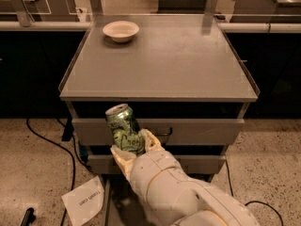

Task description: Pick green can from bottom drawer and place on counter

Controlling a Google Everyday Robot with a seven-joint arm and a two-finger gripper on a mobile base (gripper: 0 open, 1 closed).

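Note:
My gripper is shut on the green can and holds it, tilted slightly left, in front of the top drawer, a little below the counter's front edge. The can is green with a pale mottled pattern and a silvery top. The counter is the wide grey top of the cabinet, above and behind the can. The bottom drawer is open at the foot of the cabinet; my white arm hides most of it.
A cream bowl sits at the counter's back left. Two handled drawers face me. A white paper sheet and black cables lie on the speckled floor at left. Posts and glass panels stand behind the counter.

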